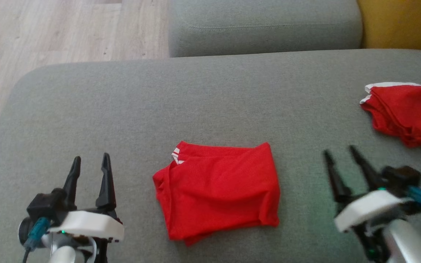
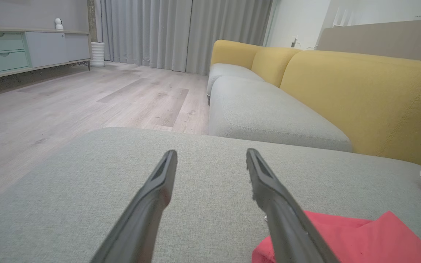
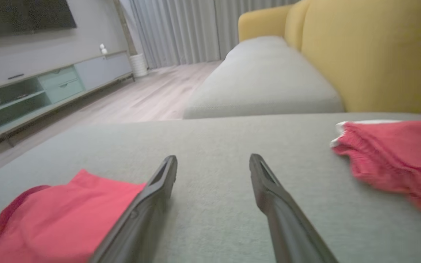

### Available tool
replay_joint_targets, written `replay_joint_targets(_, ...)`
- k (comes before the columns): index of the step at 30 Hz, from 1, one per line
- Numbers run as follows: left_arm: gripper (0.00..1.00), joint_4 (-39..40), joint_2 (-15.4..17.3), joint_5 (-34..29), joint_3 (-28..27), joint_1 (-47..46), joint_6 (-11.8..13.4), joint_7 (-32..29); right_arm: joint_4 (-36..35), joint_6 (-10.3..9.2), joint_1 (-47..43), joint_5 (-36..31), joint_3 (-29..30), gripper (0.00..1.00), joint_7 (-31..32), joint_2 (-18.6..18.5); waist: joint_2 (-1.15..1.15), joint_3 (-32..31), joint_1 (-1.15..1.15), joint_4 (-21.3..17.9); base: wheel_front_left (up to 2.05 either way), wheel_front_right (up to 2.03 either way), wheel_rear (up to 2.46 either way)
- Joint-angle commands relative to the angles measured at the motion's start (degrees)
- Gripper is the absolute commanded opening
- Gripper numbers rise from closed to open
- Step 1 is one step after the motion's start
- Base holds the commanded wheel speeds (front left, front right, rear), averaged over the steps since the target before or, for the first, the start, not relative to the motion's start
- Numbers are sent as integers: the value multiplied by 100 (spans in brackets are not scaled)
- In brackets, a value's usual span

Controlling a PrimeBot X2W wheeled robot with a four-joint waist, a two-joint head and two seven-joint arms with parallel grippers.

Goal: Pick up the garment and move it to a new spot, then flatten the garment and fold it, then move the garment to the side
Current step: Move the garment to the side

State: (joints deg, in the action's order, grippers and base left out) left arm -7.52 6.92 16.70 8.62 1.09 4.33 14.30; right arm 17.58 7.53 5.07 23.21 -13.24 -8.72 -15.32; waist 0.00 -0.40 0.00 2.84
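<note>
The folded red fabric garment [image 1: 219, 190] lies flat on the broad grey upholstered sofa cushion [image 1: 196, 102], between the two arms and touching neither. The left fingers [image 1: 105, 182] stand spread wide and empty, near the garment's left edge, tips pointing away from the robot. The right fingers [image 1: 364, 166] are likewise parted wide, holding nothing, near its right edge. A second crumpled red garment with white trim [image 1: 408, 113] sits farther right, well apart from the folded one.
</note>
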Motion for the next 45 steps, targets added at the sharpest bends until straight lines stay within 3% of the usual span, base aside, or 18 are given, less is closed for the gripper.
replay_joint_targets(1,100,164,11,-73,-216,-274,-33,70,-112,-4,508,71,-284,100,245,23,0,10,0,78,0,0,0)
replay_joint_targets(6,100,103,-58,-111,-225,-324,-72,70,315,-4,1047,396,-897,100,1538,308,0,44,0,305,0,0,0)
replay_joint_targets(12,100,60,-114,-149,-252,-355,-111,70,1062,-4,1324,482,-669,100,3004,625,0,108,0,596,0,0,0)
replay_joint_targets(16,100,44,-149,-165,-277,-351,-124,70,1276,-4,1340,339,-437,100,3561,706,0,181,0,734,0,0,0)
replay_joint_targets(21,100,5,-189,-179,-294,-373,-158,70,1480,-4,1316,191,-91,100,3815,749,0,243,0,847,0,0,0)
replay_joint_targets(22,100,0,-195,-185,-296,-380,-162,70,1522,-4,1326,158,-15,91,3807,754,0,250,0,862,0,0,0)
replay_joint_targets(24,100,-5,-206,-197,-305,-392,-169,70,1609,-4,1346,175,131,38,3806,780,0,261,0,886,0,0,0)
replay_joint_targets(25,100,-8,-211,-203,-311,-396,-172,70,1638,-4,1361,211,197,1,3798,795,0,263,0,891,0,0,0)
replay_joint_targets(31,100,-23,-226,-237,-360,-390,-181,70,1600,-4,1489,459,399,0,3609,807,0,245,0,851,0,0,0)
replay_joint_targets(37,100,-10,-227,-265,-400,-406,-210,70,1351,-4,1712,672,208,0,3400,733,0,152,0,713,0,0,0)
replay_joint_targets(45,100,25,-251,-283,-388,-369,-255,70,1328,-4,1804,943,76,0,3590,633,0,16,0,594,0,0,0)
